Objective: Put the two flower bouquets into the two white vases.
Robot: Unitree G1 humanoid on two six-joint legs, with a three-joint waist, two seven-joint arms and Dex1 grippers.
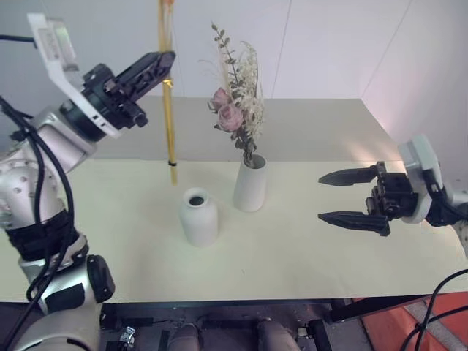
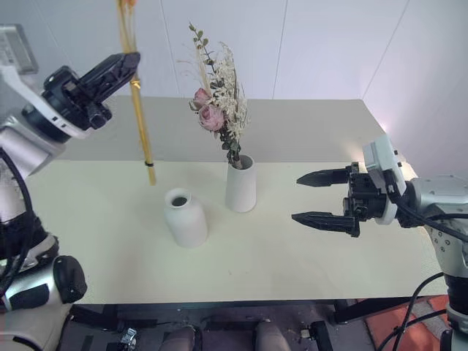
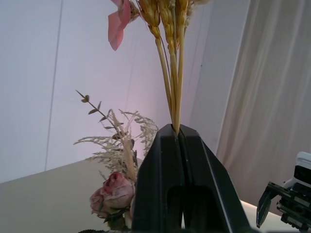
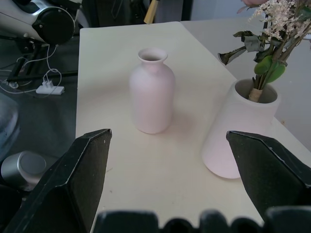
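Observation:
My left gripper (image 1: 162, 66) is shut on the slim yellow-stemmed bouquet (image 1: 168, 110), holding it upright above the table; its lower end hangs above and to the left of the short round-shouldered vase (image 1: 199, 216), whose narrow neck holds nothing. In the left wrist view the stems (image 3: 172, 73) rise from between the shut fingers (image 3: 160, 165), with a red bloom (image 3: 118, 24) at the top. The bushy bouquet with pink roses (image 1: 235, 110) stands in the taller cylinder vase (image 1: 250, 184). My right gripper (image 1: 358, 197) hangs open to the right of both vases, fingers pointing toward them, with nothing between them.
The pale table (image 1: 307, 248) runs back to a white wall; its front edge is near me. Bare tabletop lies between the right gripper and the vases. In the right wrist view, cables (image 4: 43, 82) lie on the dark floor beyond the table's side edge.

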